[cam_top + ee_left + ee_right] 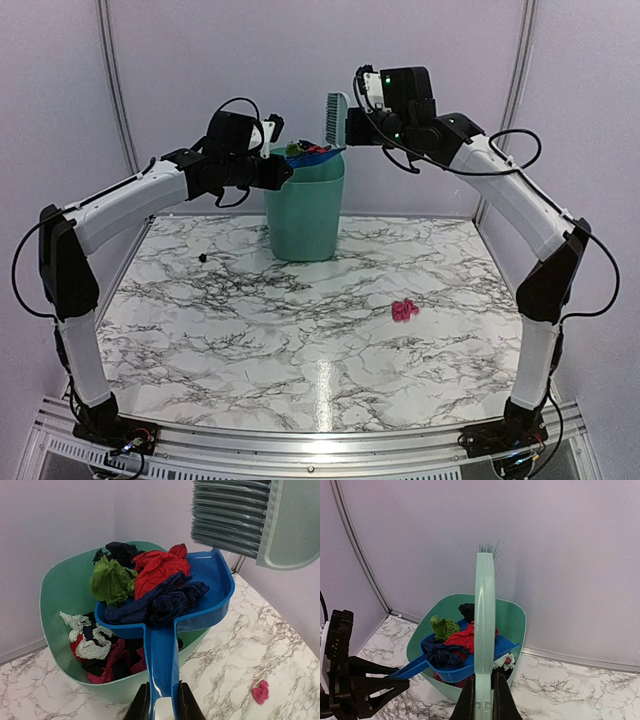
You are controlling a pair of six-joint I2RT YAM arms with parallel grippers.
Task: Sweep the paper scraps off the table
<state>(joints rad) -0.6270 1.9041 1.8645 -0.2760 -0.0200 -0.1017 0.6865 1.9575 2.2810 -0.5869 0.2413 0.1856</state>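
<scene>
The left gripper (161, 707) pinches the flat handle of a smooth blue plastic dustpan (210, 595). Crumpled paper scraps (155, 572) heap in its scoop above a rounded mint-green bin (60, 595). The right gripper (484, 700) clamps a pale green brush (485, 630). On the glossy veined table (300, 340) lie a pink scrap (404, 310) to the right and a black scrap (203, 258) left of the bin.

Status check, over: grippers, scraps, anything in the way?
Left gripper shut on dustpan, loaded, over bin. Right gripper shut on brush, raised. Pink scrap and small black bit on table, nothing blocking.
</scene>
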